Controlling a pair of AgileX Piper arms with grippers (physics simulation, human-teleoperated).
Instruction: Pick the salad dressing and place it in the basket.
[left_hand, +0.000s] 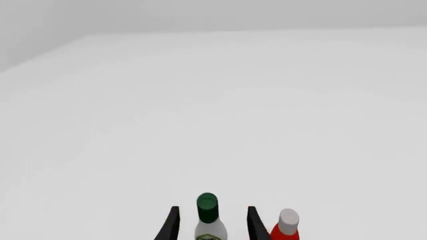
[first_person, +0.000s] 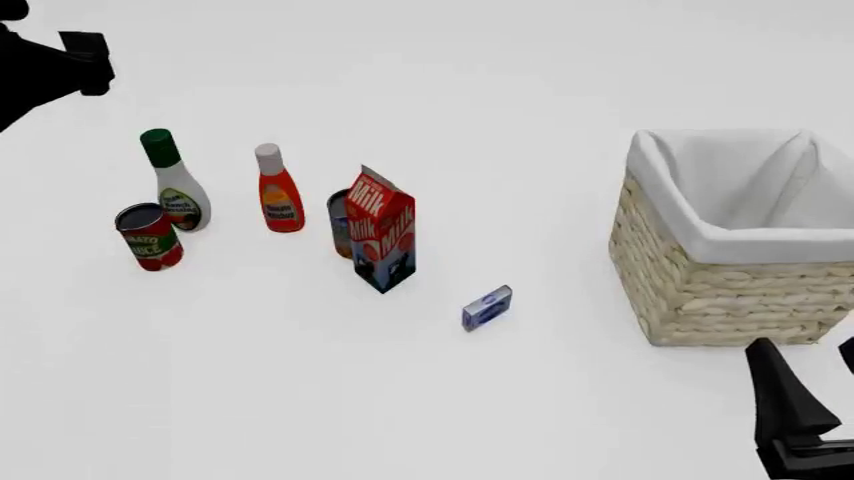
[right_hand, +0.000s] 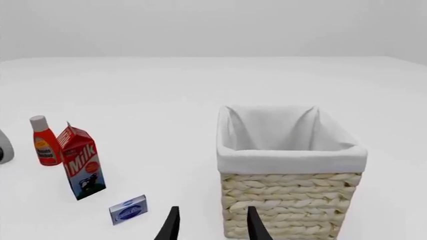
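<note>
1. In my left wrist view, the left gripper (left_hand: 210, 225) has its two black fingers spread apart. The salad dressing (left_hand: 208, 215) shows between them, green cap up. I see no finger touching it. The red bottle (left_hand: 285, 226) stands just beside it.

2. In my front view, the salad dressing (first_person: 172, 181) stands upright on the table (first_person: 400, 400), at about 9 o'clock from the middle. A red can (first_person: 148, 236) is just in front of it. The red bottle (first_person: 276, 189), another can (first_person: 340, 223), a milk carton (first_person: 383, 230) and a small blue box (first_person: 487, 307) follow toward the basket (first_person: 721, 290) at 3 o'clock. The left arm (first_person: 47, 65) is at 10 o'clock, well apart from the bottle.

3. In my right wrist view, the right gripper (right_hand: 210, 225) is open and holds nothing. The basket (right_hand: 290, 200) is near it.
</note>
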